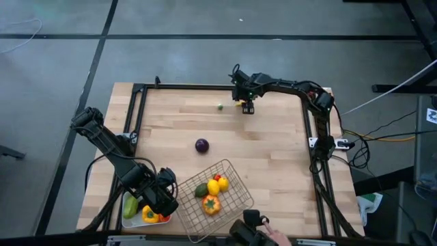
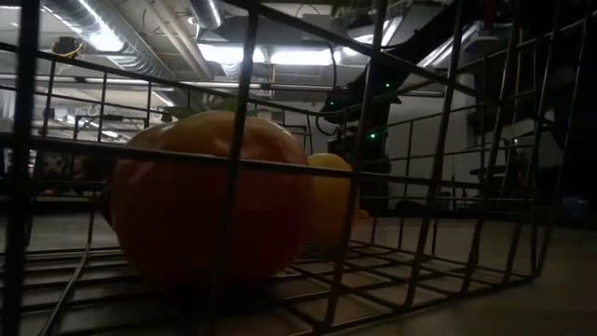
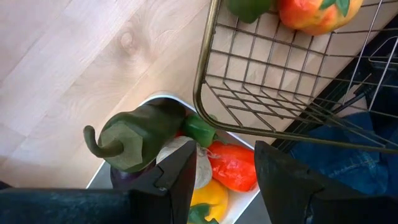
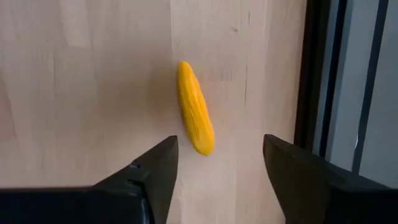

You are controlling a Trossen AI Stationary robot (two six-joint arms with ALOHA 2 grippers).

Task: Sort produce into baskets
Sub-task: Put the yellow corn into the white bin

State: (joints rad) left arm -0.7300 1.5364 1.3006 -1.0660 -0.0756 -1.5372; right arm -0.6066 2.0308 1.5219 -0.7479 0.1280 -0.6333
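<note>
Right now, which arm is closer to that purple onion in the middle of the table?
The right. Its gripper hovers past the onion at the far edge; the left gripper is over the white tray.

Two dark, matte black jointed arms, built of blocky segments with rounded joint housings. Black cables looped along the right arm [image 1: 300,87], small green indicator lights glowing near its wrist. Thick, wedge-shaped black jaws, smooth-faced with angled inner edges. Left arm [image 1: 116,154] equally dark throughout.

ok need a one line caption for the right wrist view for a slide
Right tool open above a slim yellow piece of produce lying on the wooden table, not yet gripped.
</note>
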